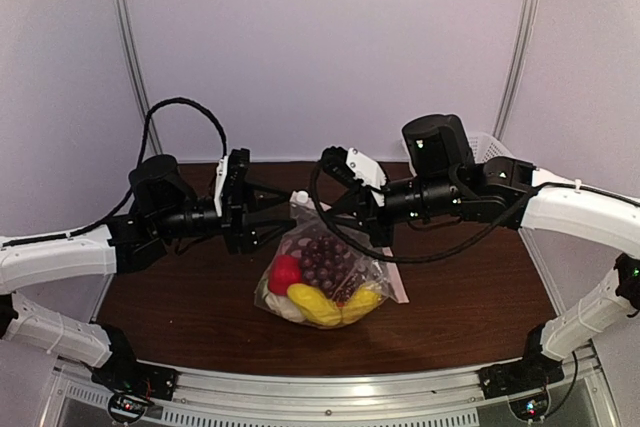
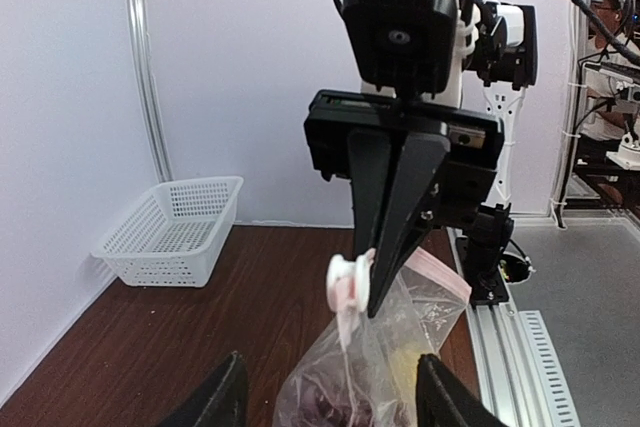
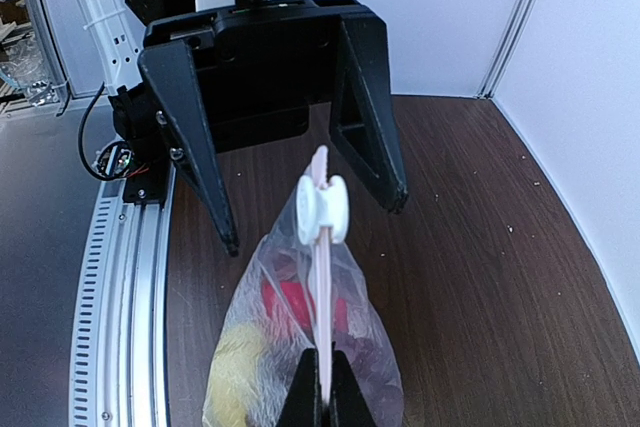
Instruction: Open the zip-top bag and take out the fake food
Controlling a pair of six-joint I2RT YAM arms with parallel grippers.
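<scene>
You have the zip-top bag (image 1: 300, 237) between both grippers, with the fake food (image 1: 315, 302) low inside it. The right gripper (image 3: 325, 367) is clenched on the zip strip (image 3: 322, 287), just behind the white slider (image 3: 322, 209). The left gripper (image 2: 332, 377) has its fingers spread apart, close to the slider.

- Surface (image 1: 200, 297): carries every item listed.
- Zip-top bag (image 1: 325, 267): centre of the surface, between the two arms; its mouth end is raised towards the far side.
- Fake food (image 1: 315, 292): inside the bag, at its near end.
- Slider (image 3: 322, 209): on the bag's mouth.
- Right gripper (image 3: 321, 367): right of the mouth, clamped on the zip strip.
- Left gripper (image 1: 275, 217): left of the mouth, its open fingers close to the slider.
- Basket (image 1: 490, 145): far right corner, behind the right arm.
</scene>
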